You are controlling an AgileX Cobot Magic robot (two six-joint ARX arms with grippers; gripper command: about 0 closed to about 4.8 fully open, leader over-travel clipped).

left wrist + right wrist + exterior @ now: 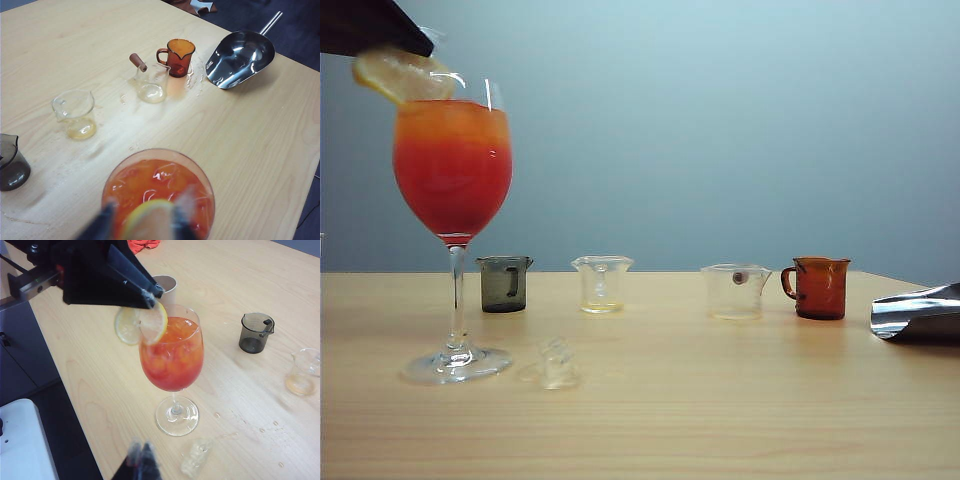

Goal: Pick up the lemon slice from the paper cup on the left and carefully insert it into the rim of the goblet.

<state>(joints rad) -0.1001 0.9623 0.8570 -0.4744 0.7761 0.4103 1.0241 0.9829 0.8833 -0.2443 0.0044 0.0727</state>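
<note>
Lemon slice (140, 324) sits on the goblet (453, 180) rim at far left, between the left gripper (150, 294) fingers; they are opening to let go. It looks light, limp and slippery, best held by the rind. Only the right wrist view shows the paper cup (166, 287) behind; the right gripper (141, 456) hangs shut, empty, nearby.

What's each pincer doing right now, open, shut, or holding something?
Left pincer: at the goblet rim, around the lemon slice; opening to let go.
Right pincer: shut, empty, up near the goblet.
</note>
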